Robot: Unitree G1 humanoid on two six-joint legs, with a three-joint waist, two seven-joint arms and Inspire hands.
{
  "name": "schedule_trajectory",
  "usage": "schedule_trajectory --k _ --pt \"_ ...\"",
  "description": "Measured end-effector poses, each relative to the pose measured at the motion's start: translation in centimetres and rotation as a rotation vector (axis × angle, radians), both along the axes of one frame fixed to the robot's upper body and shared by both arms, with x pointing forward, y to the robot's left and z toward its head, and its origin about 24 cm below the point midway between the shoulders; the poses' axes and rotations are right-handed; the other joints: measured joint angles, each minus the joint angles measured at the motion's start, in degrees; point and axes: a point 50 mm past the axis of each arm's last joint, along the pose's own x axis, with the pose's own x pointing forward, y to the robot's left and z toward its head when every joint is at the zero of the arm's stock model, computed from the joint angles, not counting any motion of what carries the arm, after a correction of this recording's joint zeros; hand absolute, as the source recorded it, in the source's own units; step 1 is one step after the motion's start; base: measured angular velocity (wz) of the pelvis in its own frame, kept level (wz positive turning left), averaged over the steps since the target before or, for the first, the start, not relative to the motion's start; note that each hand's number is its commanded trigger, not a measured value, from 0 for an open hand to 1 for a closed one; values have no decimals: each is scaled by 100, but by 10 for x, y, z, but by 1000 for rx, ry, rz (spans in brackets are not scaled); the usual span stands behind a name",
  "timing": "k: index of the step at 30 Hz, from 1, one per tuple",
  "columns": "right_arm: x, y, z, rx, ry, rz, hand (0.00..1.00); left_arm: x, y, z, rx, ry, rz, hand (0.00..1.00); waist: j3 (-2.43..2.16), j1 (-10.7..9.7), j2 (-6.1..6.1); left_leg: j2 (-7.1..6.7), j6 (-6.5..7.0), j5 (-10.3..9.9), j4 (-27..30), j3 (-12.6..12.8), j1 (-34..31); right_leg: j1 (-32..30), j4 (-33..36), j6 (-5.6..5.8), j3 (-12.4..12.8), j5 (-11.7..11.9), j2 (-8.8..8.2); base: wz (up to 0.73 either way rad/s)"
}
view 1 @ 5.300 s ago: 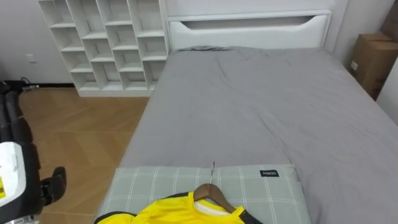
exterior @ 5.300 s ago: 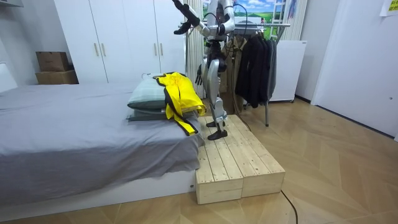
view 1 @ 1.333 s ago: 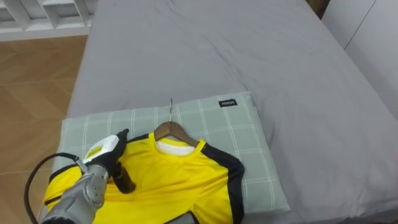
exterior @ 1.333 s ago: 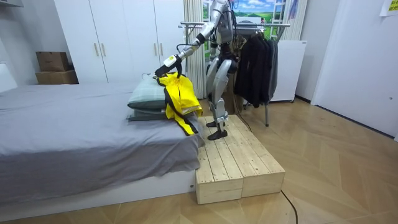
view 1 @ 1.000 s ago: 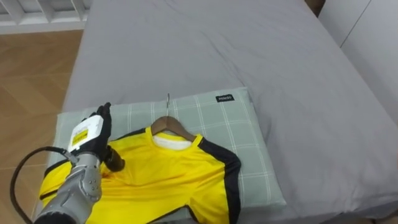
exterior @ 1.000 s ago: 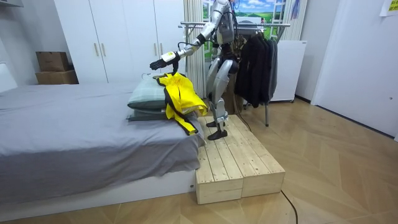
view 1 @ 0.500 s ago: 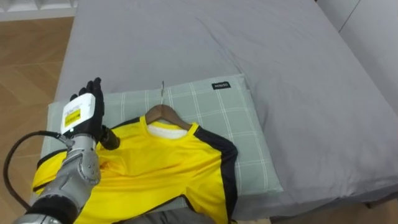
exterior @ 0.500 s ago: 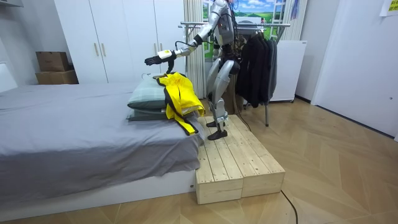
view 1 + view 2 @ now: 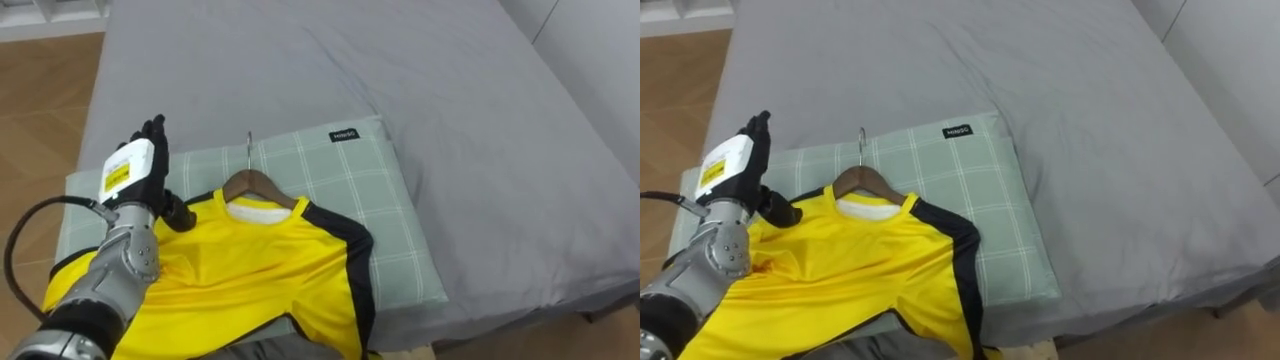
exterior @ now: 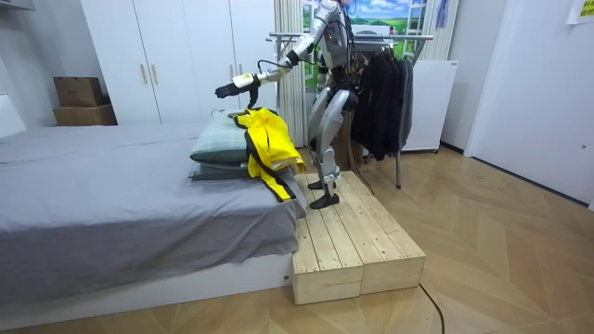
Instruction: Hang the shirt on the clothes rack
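A yellow shirt with black trim lies on a wooden hanger across a green checked pillow. The hanger's metal hook points toward the middle of the bed. My left hand hovers over the pillow's left part, just left of the hanger's shoulder, fingers straight and open, holding nothing. In the room view I stand on a wooden platform beside the bed, my left hand held out above the shirt.
The grey bed stretches away beyond the pillow. Wooden floor lies to its left. Behind me stands a clothes rack with dark garments. White wardrobes and cardboard boxes line the far wall.
My left hand rose from the shirt's left shoulder and now hovers higher, fingers straightened. The head camera tipped down toward the pillow. The shirt and hanger stayed put.
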Motion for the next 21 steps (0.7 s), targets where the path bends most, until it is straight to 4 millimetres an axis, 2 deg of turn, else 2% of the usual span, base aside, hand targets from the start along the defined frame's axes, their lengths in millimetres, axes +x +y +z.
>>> schedule_trajectory --k 4,12,21 --pt "0 0 0 -2 4 11 0 0 -3 -4 -9 58 -28 0 1 -76 3 -13 0 0 1 -28 -8 0 2 10 2 -18 5 3" --pt "7 1 2 17 -16 10 0 -2 -14 -17 -36 242 -146 0 20 -85 59 -3 5 -4 59 -21 -116 -105 35 9 19 -17 12 0" --pt "10 1 3 30 -17 5 0 -7 -12 -28 -43 370 -159 0 20 -84 69 -13 3 -2 57 44 -127 -175 99 6 59 -18 30 -3"
